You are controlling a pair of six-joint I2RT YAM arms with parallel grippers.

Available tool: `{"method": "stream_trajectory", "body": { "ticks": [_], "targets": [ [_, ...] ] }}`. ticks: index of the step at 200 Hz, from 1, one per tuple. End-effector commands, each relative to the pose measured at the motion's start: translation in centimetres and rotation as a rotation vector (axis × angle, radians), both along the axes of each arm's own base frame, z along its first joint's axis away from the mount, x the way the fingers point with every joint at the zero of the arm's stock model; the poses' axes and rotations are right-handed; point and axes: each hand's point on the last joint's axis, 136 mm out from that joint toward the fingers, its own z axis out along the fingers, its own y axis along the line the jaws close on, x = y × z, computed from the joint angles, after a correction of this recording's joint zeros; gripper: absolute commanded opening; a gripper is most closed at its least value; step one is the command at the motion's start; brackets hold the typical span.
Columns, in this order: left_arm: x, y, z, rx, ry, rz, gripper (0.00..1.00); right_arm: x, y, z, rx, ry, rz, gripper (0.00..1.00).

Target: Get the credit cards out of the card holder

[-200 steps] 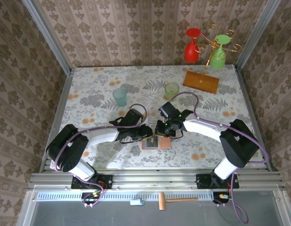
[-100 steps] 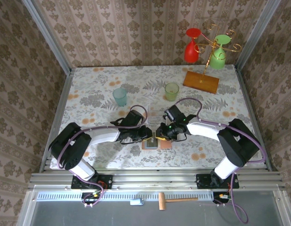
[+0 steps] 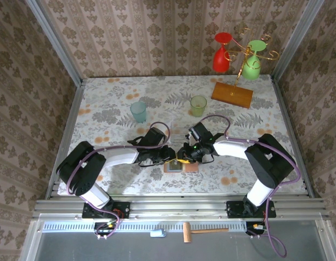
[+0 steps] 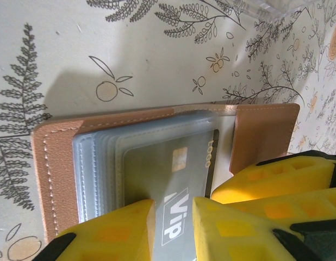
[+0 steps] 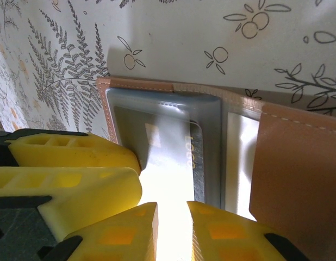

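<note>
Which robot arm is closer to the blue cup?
Left. The left arm is close by the blue cup; the right arm sits further right, near the green cup.

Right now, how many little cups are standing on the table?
2: a teal cup left of the middle, and a green cup to its right, nearer the orange stand. Others may be hidden.

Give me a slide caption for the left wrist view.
Left gripper straddling a grey Vip card sleeved in the open pink card holder, on a leaf-print tablecloth.
</note>
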Motion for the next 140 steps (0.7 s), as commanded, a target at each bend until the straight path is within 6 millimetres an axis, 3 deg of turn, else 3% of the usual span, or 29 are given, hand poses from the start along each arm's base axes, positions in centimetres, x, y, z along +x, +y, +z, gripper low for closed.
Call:
{"method": "stream_trajectory", "body": {
  "ticks": [1,140],
  "targets": [
    [-0.3,0.4,-0.8,0.02,0.023,-0.001,0.25,-0.7,-0.3,-1.0,-0.005,0.044,0.001,0.21],
    [-0.1,0.5,-0.2,0.023,0.009,0.003,0.25,-0.8,-1.6,-1.4,-0.083,0.032,-0.01,0.26]
  ]
}}
